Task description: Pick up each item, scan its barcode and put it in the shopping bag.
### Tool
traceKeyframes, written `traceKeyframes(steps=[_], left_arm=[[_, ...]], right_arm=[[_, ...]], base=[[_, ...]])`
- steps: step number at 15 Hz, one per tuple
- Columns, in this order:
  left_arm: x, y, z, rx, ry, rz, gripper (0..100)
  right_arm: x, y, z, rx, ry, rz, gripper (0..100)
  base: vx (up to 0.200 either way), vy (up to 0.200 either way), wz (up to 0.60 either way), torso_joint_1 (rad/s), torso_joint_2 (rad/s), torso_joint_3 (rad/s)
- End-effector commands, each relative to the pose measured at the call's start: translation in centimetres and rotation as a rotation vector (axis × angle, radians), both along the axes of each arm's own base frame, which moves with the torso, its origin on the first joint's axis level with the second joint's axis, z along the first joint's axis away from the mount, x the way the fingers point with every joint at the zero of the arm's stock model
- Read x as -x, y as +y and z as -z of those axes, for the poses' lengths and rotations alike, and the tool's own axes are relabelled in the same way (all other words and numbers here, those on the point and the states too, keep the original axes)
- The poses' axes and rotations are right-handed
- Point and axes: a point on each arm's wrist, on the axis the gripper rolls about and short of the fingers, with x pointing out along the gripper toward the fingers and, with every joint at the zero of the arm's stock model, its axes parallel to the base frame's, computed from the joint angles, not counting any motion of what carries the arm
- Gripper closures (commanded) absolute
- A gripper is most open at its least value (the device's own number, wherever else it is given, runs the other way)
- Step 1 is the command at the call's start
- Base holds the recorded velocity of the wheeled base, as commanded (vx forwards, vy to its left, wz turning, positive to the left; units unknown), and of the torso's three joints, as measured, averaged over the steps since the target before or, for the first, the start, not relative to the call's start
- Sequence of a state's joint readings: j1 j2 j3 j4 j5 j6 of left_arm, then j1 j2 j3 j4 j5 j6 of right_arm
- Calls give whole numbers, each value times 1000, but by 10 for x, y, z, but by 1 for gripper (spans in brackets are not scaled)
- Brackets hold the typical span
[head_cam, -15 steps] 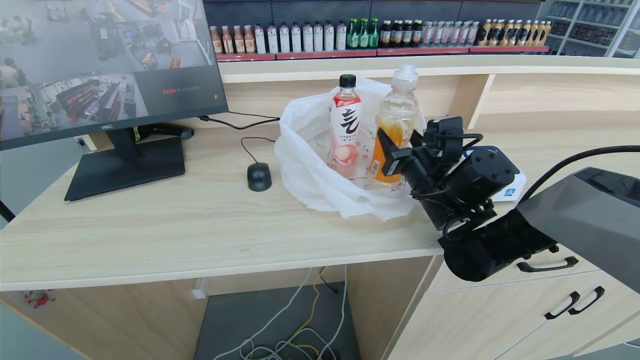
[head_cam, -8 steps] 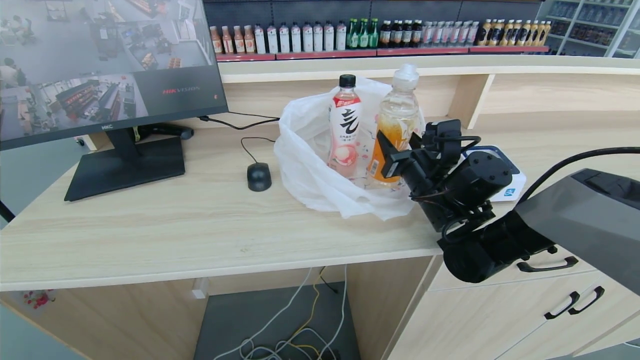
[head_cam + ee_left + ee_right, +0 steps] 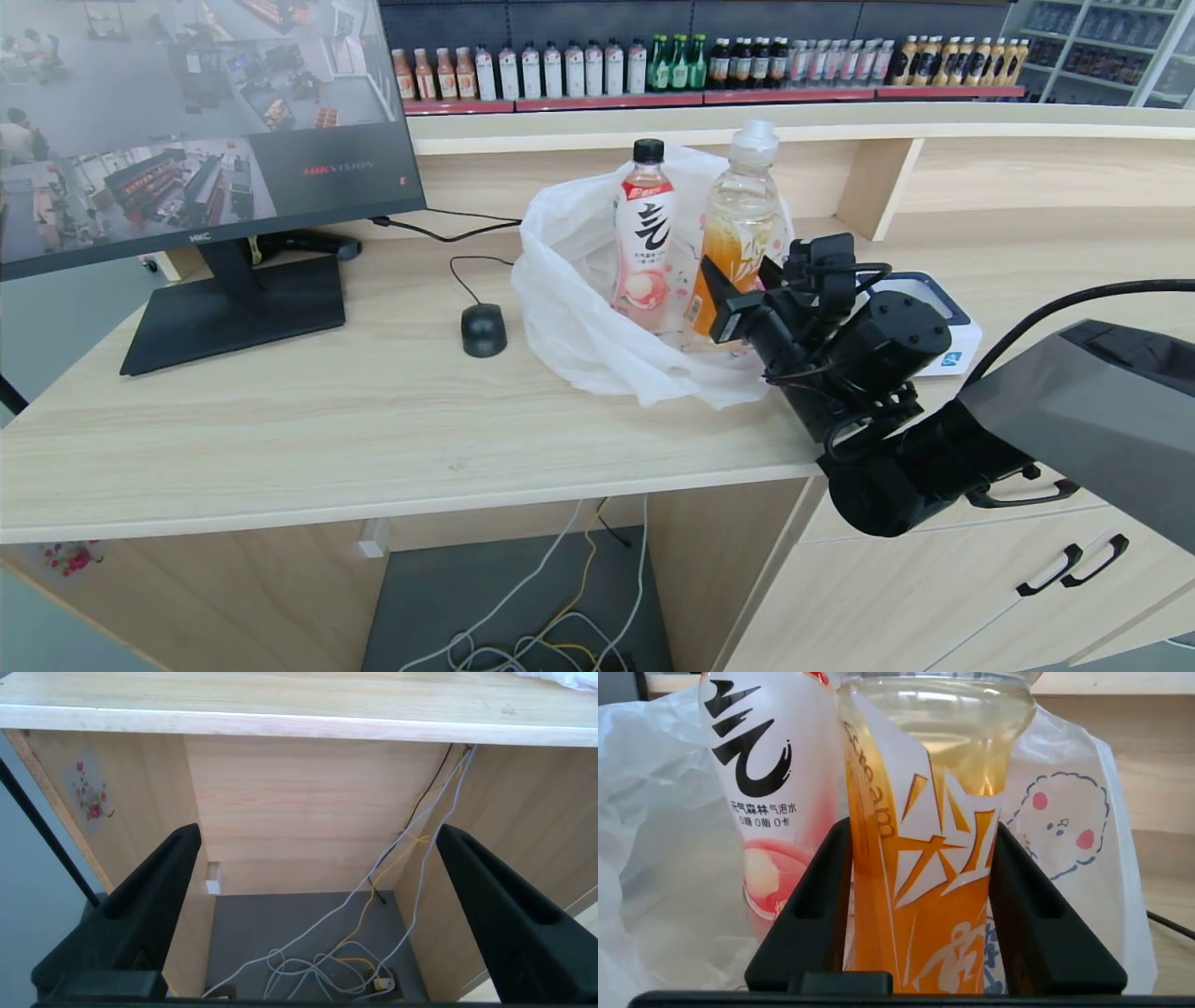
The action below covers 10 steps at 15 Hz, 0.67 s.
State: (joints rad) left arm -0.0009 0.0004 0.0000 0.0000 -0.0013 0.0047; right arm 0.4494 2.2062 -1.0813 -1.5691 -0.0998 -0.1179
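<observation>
Between the fingers of the right gripper [image 3: 739,280]: orange-label bottle [image 3: 742,210], upright, white cap on, its lower part inside the shopping bag [image 3: 579,317]. In the right wrist view the jaws press against both sides of the label, and the bottle's clear upper body rises above the fingertips.

Just to the left of that gripper: pink-label bottle [image 3: 644,243], black cap, upright in the same bag. It stands close beside the held bottle; whether the two touch cannot be told.

Around the gripper: the bag is thin white plastic with its mouth open upward. Its rim folds low on the gripper's near side and stands higher on the far side. The nearest fold lies a short way back from the front edge of the counter [image 3: 327,420].

Beyond the gripper: the counter's raised back ledge [image 3: 579,140] runs just behind the bag.

To the right of the gripper, partly hidden by the arm: white box-shaped device [image 3: 962,341] on the counter.

To the left, well apart from the gripper: wired mouse [image 3: 484,329], then monitor [image 3: 187,121] on a black stand, with a broad stretch of wood between them and the front edge.

Left gripper [image 3: 322,915]: higher than the counter top, out in front of its front edge [image 3: 234,719], fingers spread wide with nothing between them. It faces the recess under the counter, where cables [image 3: 374,905] hang ahead of it down to the floor.
</observation>
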Motion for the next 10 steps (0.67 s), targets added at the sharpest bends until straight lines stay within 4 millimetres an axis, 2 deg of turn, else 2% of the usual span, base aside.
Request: traceKeyframes(steps=[1,6,7,10], left_arm=[[0,0,0,0,0,1,0],[0,0,0,0,0,1,0],[0,0,0,0,0,-2,0],[0,0,0,0,0,-1,0]], right_arm=[[1,0,1,3,5,-2,100],[6,1,-9,-8,-17,-8,100],[7,0,-8,-6,-13,-8,0],[10,-1,-13,-11,-19,-9,0]], base=[[0,0,0,0,0,0],[0,0,0,0,0,0],[0,0,0,0,0,0],[0,0,0,0,0,0]])
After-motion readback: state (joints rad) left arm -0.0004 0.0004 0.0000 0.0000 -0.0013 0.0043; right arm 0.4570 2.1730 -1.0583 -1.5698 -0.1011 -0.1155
